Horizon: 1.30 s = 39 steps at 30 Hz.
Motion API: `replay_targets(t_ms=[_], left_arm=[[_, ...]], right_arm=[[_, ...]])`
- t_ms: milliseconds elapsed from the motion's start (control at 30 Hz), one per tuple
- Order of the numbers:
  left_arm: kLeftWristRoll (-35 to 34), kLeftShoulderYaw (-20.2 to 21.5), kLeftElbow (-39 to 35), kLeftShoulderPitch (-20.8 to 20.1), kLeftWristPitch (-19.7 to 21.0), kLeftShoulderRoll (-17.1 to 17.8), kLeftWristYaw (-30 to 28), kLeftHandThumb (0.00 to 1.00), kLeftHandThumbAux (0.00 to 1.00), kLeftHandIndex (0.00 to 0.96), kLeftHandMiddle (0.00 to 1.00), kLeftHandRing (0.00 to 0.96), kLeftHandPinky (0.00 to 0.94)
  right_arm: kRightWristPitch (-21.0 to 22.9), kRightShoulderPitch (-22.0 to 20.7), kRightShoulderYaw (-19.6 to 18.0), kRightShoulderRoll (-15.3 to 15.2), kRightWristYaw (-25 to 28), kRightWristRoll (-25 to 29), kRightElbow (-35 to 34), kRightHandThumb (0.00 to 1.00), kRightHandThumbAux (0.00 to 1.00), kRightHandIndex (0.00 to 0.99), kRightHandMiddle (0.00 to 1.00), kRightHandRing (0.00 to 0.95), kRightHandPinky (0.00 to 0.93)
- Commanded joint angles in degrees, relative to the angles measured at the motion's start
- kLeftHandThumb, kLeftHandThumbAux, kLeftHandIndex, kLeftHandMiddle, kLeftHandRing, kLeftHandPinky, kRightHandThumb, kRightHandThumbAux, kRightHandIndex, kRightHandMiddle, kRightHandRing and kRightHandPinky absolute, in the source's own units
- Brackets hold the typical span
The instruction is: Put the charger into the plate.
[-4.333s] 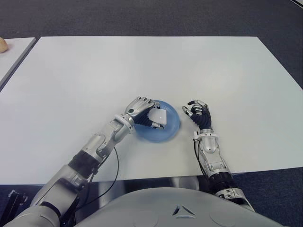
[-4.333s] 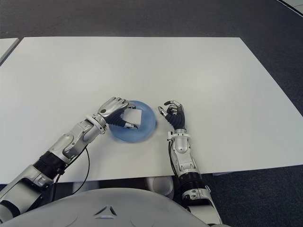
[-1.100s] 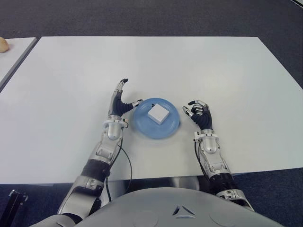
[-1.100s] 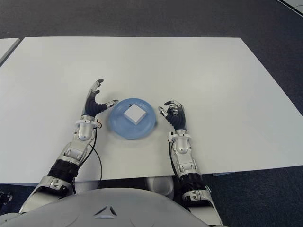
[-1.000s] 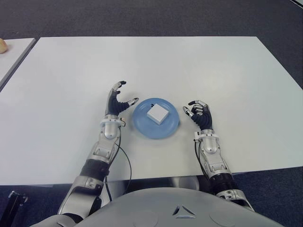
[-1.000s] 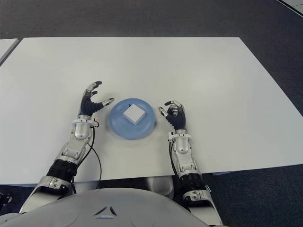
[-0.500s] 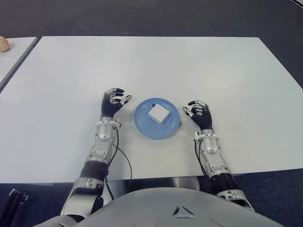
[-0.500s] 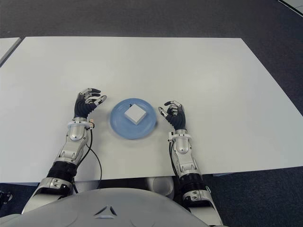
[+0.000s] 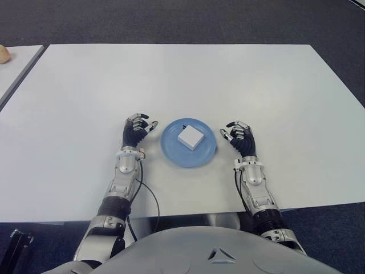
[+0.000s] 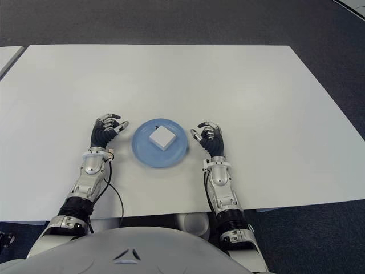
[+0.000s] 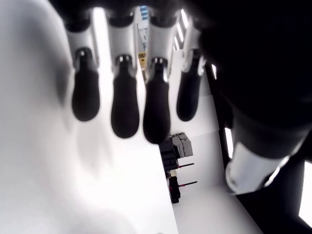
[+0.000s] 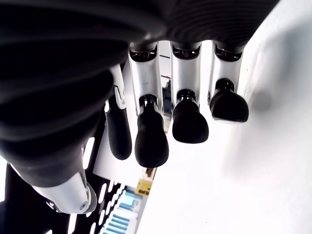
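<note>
As the small white square charger (image 9: 190, 137) lies inside the round blue plate (image 9: 171, 152), placement looks complete; my left hand (image 9: 136, 130) and right hand (image 9: 240, 138), fingers loosely curled and empty, flank it, needing only to hold clear.

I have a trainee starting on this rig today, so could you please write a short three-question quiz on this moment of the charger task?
1. True or false: the white charger lies inside the blue plate.
2. Which hand holds the charger? A) left hand B) right hand C) neither
3. Fill in: the plate sits on the white table ______ the two hands.

Key
1. True.
2. C. Both hands show beside the plate, apart from it, fingers loosely curled and holding nothing.
3. between: left hand on its left, right hand on its right.
</note>
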Motion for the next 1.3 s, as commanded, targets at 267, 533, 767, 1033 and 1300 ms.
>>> replay_targets(t_ms=[267, 533, 767, 1033, 1300], left_arm=[[0.70, -0.04, 1.48, -0.24, 1.87, 0.31, -1.41, 0.708, 0.718, 0.435, 0.704, 0.707, 0.702], [0.76, -0.28, 1.96, 0.09, 0.90, 0.38, -2.63, 0.705, 0.719, 0.436, 0.762, 0.766, 0.786], [0.11, -0.08, 1.85, 0.42, 0.84, -0.03, -3.57, 0.706, 0.720, 0.436, 0.788, 0.793, 0.797], [0.34, 0.35, 2.16, 0.47, 0.36, -0.34, -2.89, 0.706, 0.721, 0.436, 0.794, 0.801, 0.800], [0.56, 0.29, 2.15, 0.56, 0.74, -0.30, -3.12, 0.706, 0.721, 0.436, 0.802, 0.809, 0.814]], right_arm=[[0.55, 0.18, -0.46, 0.15, 0.16, 0.43, 1.16, 0.702, 0.729, 0.435, 0.775, 0.794, 0.816], [0.79, -0.13, -0.48, 0.09, 0.42, 0.35, 1.77, 0.701, 0.731, 0.435, 0.765, 0.787, 0.807], [1.49, -0.21, -0.60, 0.11, 0.85, 0.48, 1.77, 0.699, 0.732, 0.435, 0.752, 0.775, 0.783], [1.27, -0.51, -0.83, 0.08, 1.31, 0.61, 2.66, 0.698, 0.733, 0.434, 0.749, 0.770, 0.776], [1.36, -0.72, -0.96, 0.40, 1.58, 1.24, 3.05, 0.700, 0.732, 0.435, 0.754, 0.772, 0.787]])
